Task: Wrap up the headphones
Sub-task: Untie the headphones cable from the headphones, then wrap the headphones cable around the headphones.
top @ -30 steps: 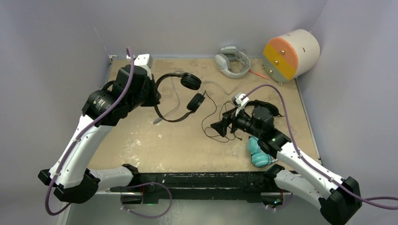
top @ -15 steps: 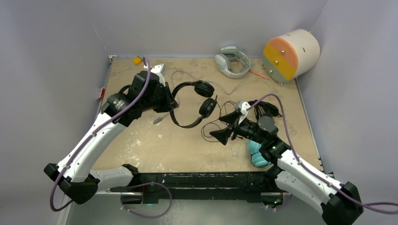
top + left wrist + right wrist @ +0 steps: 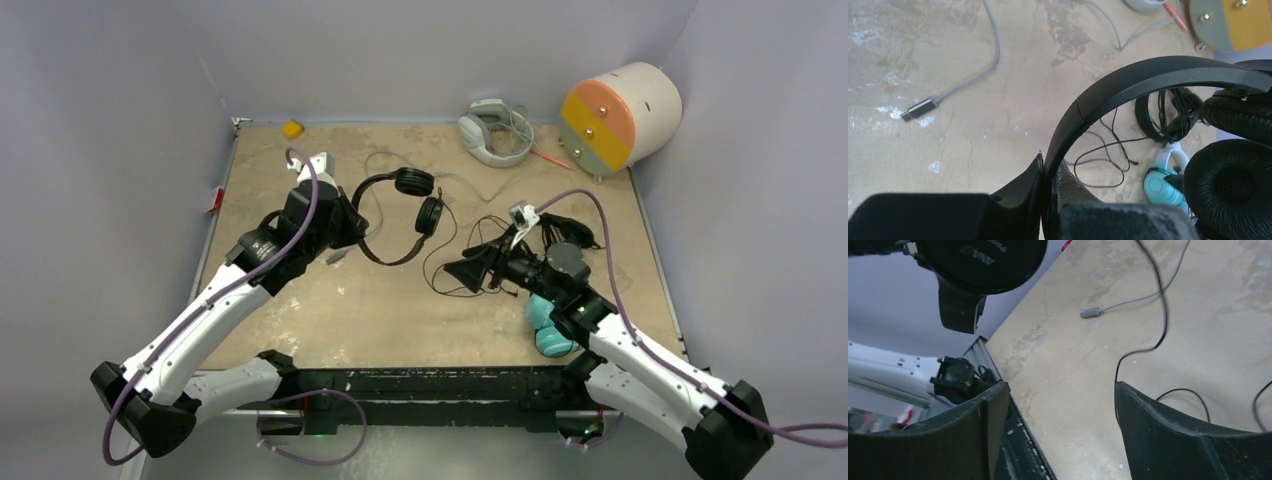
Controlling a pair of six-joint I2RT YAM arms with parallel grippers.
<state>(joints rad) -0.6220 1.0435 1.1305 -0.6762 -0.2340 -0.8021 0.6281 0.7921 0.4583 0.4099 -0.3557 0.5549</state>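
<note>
My left gripper point(image 3: 347, 228) is shut on the band of a slim black pair of headphones point(image 3: 402, 216) and holds it above the table, ear cups hanging to the right. In the left wrist view the band point(image 3: 1128, 82) runs between my fingers point(image 3: 1050, 172) and one ear cup point(image 3: 1233, 187) is close by. Its thin black cord point(image 3: 447, 268) lies in loops on the table. My right gripper point(image 3: 462, 270) is open and empty over those loops, and its wrist view point(image 3: 1063, 405) shows the cord point(image 3: 1159, 315). The teal headphones point(image 3: 548, 325) lie under the right arm. A second black pair point(image 3: 568, 228) lies behind it.
A grey and white headset point(image 3: 492, 130) and an orange and green cylinder point(image 3: 620, 110) stand at the back right. A grey cable with a USB plug point(image 3: 335, 258) lies under the held headphones. A small yellow piece point(image 3: 292, 128) sits at the back left corner.
My left gripper swung the black headphones right, then back a little left and nearer. My right gripper stayed open, dipped and came back over the cord loops.
</note>
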